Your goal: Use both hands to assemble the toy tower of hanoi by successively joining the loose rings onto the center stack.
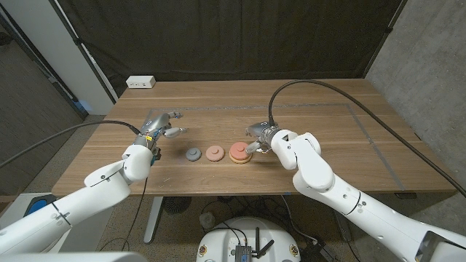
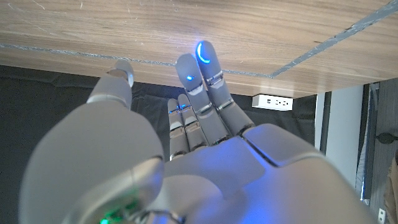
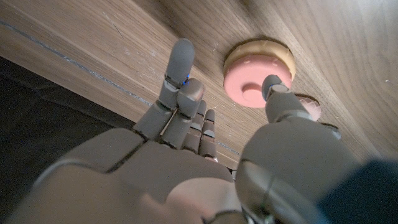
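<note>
The right hand, fingers spread and empty, partly hid the center stack at its fingertips, while the loose pink ring and grey ring lay between it and the spread, empty left hand.

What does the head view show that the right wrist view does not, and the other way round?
Head view alone: the left hand raised and holding nothing, the grey ring lying apart at the row's left end, and a white power strip at the table's far edge. Right wrist view alone: a close look at the raised knob in the middle of the stack's top pink ring. Both share the right hand beside the center stack, the loose pink ring and the wooden table.
</note>
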`<control>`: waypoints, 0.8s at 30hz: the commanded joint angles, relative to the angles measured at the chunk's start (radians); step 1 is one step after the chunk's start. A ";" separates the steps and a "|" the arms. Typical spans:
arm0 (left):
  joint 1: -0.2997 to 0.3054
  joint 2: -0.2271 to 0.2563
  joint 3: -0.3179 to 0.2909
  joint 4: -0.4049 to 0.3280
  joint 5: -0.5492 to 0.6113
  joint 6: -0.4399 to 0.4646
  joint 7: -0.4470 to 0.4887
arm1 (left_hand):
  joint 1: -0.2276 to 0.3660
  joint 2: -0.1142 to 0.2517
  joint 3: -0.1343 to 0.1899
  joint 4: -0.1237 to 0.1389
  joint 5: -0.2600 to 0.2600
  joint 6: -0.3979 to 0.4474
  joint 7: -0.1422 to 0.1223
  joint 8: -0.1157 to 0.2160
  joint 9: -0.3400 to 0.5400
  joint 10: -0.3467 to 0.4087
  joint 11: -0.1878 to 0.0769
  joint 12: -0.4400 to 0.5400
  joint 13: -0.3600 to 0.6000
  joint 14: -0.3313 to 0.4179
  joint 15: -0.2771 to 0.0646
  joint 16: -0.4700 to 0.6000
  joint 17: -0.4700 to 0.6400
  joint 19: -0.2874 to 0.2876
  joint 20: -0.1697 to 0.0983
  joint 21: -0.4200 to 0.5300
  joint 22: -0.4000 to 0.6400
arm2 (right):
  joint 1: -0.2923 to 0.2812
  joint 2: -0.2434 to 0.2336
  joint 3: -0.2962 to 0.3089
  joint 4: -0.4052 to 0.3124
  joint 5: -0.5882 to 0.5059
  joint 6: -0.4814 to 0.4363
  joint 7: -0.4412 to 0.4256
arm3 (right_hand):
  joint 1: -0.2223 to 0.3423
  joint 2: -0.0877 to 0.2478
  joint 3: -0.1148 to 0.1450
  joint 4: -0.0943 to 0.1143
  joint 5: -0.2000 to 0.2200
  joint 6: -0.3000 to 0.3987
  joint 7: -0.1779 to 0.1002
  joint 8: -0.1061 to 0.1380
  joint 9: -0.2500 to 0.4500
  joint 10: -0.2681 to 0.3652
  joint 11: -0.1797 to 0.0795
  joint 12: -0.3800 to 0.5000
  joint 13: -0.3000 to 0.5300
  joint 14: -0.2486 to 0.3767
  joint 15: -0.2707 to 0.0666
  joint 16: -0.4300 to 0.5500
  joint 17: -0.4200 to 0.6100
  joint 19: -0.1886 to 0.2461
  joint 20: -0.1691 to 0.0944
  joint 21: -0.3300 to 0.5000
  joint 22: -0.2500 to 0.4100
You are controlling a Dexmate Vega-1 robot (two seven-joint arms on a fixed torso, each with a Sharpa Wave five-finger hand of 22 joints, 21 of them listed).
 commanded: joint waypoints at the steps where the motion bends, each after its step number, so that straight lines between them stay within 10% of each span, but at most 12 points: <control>1: 0.031 -0.024 -0.013 -0.022 0.002 0.012 0.022 | 0.000 0.001 0.010 -0.001 0.009 0.000 0.000 -0.002 0.003 0.000 -0.003 -0.001 0.006 -0.004 -0.079 0.005 0.004 -0.007 -0.138 0.009 0.003 | -0.071 -0.034 0.058 -0.034 0.044 -0.022 -0.160 | 0.017 0.013 0.015 -0.004 0.011 0.040 -0.027 0.017 0.000 0.037 -0.010 0.014 0.004 -0.003 -0.085 0.011 0.002 0.007 -0.073 0.005 0.001; 24: 0.037 -0.001 -0.012 -0.083 0.036 0.050 0.005 | 0.005 0.001 0.012 -0.003 0.009 0.000 0.001 -0.002 0.002 -0.002 -0.001 -0.001 0.004 -0.006 -0.078 0.006 0.004 -0.012 -0.138 0.021 -0.001 | -0.190 -0.107 0.131 -0.049 0.139 -0.092 -0.414 | 0.064 0.021 0.028 -0.013 0.024 0.083 -0.043 0.027 -0.004 0.099 -0.031 0.033 0.020 0.044 -0.087 0.038 0.006 0.032 -0.072 0.047 0.034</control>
